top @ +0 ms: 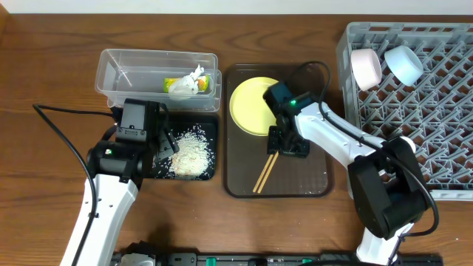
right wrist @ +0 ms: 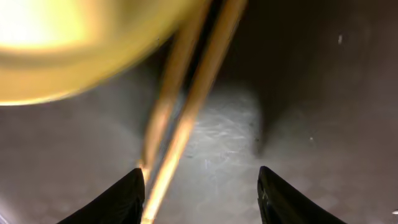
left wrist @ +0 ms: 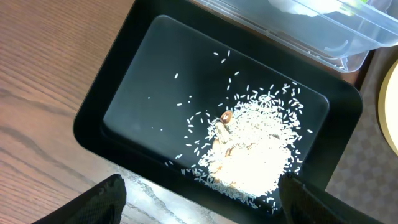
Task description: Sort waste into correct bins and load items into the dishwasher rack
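Note:
White rice (top: 191,155) (left wrist: 252,155) lies heaped in the black tray (top: 209,125) (left wrist: 143,81). My left gripper (top: 159,151) (left wrist: 202,186) hangs open over that tray's near edge, empty. The clear tub (top: 111,63) (left wrist: 329,31) holds the green-and-yellow wrapper (top: 177,85) and the white tissue (top: 196,76). The yellow plate (top: 247,107) (right wrist: 62,43) and wooden chopsticks (top: 264,174) (right wrist: 186,112) lie on the brown tray (top: 310,177). My right gripper (top: 288,144) (right wrist: 201,171) is open, low over the chopsticks, which pass just inside its left finger. A pinkish bowl (top: 366,66) and blue bowl (top: 403,63) sit in the grey rack (top: 443,111).
The rack fills the right side of the table. The tub, black tray and brown tray stand close together at the centre. Bare wood runs along the left and the front edge. A black cable loops from the left arm over the table.

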Action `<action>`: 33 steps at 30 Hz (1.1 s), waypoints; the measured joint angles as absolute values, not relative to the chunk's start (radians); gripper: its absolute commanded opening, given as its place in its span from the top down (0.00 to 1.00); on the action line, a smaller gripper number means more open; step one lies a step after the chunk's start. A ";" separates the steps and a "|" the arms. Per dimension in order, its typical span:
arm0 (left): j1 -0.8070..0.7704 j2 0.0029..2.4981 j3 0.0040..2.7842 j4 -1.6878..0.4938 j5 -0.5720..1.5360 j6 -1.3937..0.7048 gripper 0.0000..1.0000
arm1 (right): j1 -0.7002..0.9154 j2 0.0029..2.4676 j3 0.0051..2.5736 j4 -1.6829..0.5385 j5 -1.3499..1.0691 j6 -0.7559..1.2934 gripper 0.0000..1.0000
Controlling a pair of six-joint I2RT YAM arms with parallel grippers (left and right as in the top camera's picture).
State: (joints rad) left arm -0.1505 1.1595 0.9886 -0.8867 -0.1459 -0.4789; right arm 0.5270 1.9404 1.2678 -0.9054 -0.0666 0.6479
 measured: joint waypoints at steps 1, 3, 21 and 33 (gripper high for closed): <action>-0.150 1.159 0.989 -0.887 -0.146 -0.479 0.19 | 0.527 1.940 1.263 -0.903 -0.067 0.649 0.44; -0.150 1.159 0.989 -0.887 -0.146 -0.479 0.19 | 0.527 1.940 1.230 -0.878 -0.065 0.656 0.44; -0.150 1.159 0.989 -0.887 -0.146 -0.479 0.19 | 0.429 1.921 1.206 -0.867 -0.022 0.646 0.99; -0.150 1.159 0.989 -0.887 -0.146 -0.479 0.19 | 0.220 1.687 1.260 -0.979 -0.017 0.280 0.99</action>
